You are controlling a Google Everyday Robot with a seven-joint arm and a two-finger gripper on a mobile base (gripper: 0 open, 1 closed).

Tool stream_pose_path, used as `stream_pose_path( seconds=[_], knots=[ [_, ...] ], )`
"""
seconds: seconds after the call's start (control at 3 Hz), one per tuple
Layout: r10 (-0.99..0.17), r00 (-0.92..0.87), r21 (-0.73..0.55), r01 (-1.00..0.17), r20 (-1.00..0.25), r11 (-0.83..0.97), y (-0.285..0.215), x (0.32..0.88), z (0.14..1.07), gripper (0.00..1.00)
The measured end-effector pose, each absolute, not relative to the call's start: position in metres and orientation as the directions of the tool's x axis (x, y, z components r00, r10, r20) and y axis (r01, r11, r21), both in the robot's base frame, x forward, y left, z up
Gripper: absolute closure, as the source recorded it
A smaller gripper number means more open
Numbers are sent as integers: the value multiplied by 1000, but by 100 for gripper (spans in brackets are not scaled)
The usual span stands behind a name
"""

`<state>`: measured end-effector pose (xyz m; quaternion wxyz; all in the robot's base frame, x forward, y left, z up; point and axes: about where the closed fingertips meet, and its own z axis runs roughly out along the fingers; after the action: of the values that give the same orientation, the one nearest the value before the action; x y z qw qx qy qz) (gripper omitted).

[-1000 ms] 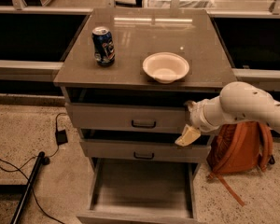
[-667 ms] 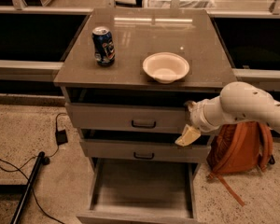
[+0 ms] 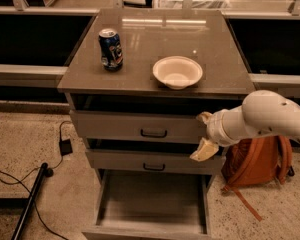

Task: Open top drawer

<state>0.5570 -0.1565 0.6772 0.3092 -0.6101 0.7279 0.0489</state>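
The top drawer (image 3: 115,126) is a wide grey drawer just under the cabinet top, with a small dark pull handle (image 3: 153,133) at its centre. It stands pulled out a little, with a dark gap above its front. My gripper (image 3: 204,134) is at the right end of this drawer's front, well to the right of the handle. One cream finger (image 3: 205,117) sits by the panel's upper edge and the other lower down by its bottom edge. The fingers stand apart and hold nothing.
A blue soda can (image 3: 111,49) and a white bowl (image 3: 177,72) stand on the cabinet top (image 3: 220,44). The second drawer (image 3: 120,160) is slightly out. The bottom drawer (image 3: 150,199) is pulled far out. An orange backpack (image 3: 255,161) leans at the right. Cables (image 3: 20,184) lie on the floor at left.
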Motion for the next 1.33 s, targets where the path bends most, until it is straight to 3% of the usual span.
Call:
stream_pose_path(
  seconds=[0.33,0.67,1.33],
  knots=[
    [-858,-42,-311,-922,-511,231,-156,542,684,21],
    [-855,-31,-326,-917,-518,230,-156,542,693,3],
    [-862,-40,-315,-921,-506,227,-155,564,684,0]
  ],
)
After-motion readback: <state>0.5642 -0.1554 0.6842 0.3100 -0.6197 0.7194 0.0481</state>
